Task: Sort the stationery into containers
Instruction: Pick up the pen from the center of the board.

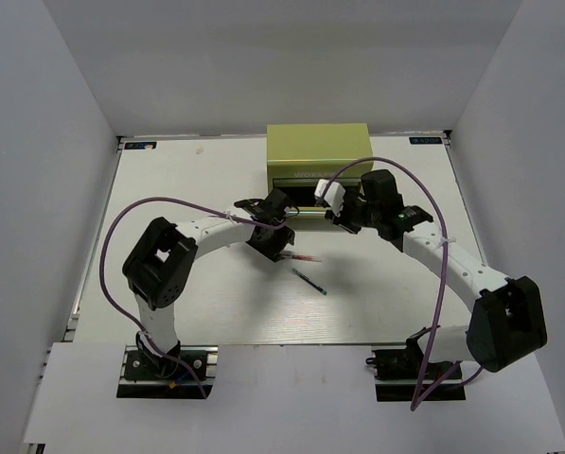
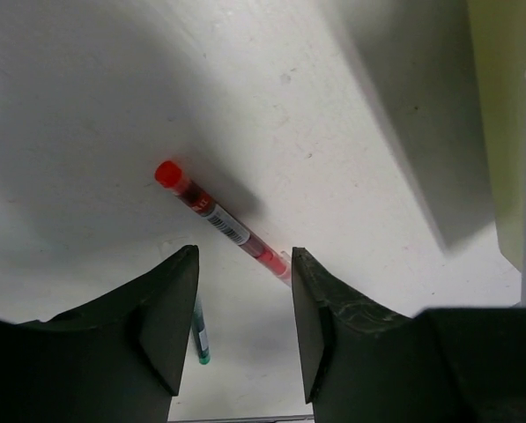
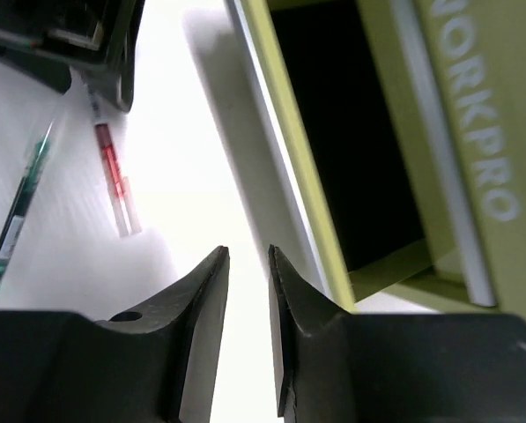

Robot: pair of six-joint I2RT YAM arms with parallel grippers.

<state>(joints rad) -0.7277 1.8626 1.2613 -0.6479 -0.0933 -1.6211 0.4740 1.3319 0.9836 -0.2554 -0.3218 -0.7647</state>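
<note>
The thin red-and-white pen (image 1: 306, 257) lies on the white table just in front of the olive-green tool chest (image 1: 318, 149). In the left wrist view the pen (image 2: 217, 220) lies aslant, its clear end between my left gripper's (image 2: 243, 264) open, empty jaws, which hover above it. A dark pen with a green end (image 1: 310, 282) lies nearer; it also shows beside the left finger (image 2: 202, 337). My right gripper (image 3: 248, 256) is empty, jaws a narrow gap apart, beside an open drawer (image 3: 351, 132) with a dark inside. The light-blue marker and the second dark pen are out of view.
The chest front carries the lettering WORKPRO (image 3: 474, 115). Both wrists crowd close together in front of the chest (image 1: 306, 213). The left gripper's body (image 3: 69, 35) shows in the right wrist view above the red pen (image 3: 113, 176). White walls enclose the table.
</note>
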